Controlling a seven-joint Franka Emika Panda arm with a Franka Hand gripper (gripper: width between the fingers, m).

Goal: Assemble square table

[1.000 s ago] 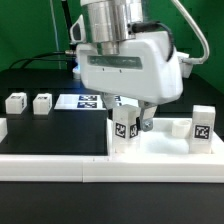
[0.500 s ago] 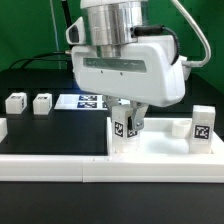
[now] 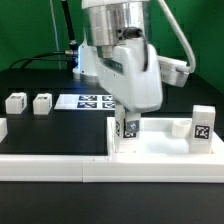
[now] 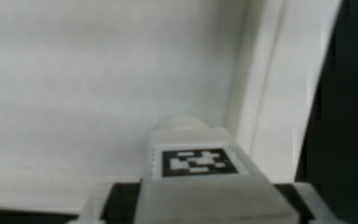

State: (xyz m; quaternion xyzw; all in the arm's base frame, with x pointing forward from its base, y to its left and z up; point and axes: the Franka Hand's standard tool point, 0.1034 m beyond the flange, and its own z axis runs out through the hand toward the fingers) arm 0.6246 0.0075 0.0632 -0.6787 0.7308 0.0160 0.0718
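Note:
The square table slab (image 3: 160, 146) lies flat at the exterior view's right, white with a raised rim. My gripper (image 3: 127, 124) is shut on a white tagged leg block (image 3: 128, 128) that stands upright at the slab's near-left corner. In the wrist view the same leg block (image 4: 199, 160) sits between the jaws of my gripper (image 4: 202, 202), over the slab (image 4: 87, 90) and next to its rim. A second leg block (image 3: 202, 125) stands on the slab's right side. Two more leg blocks (image 3: 15, 101) (image 3: 41, 102) lie on the black table at the left.
The marker board (image 3: 90, 100) lies flat behind the slab. A long low white border wall (image 3: 60, 166) runs along the front edge. A small white piece (image 3: 2, 128) shows at the left edge of the exterior view.
My hand has turned about its vertical axis, so its broad face now points sideways. The leg block has stayed at the slab's corner, now gripped.

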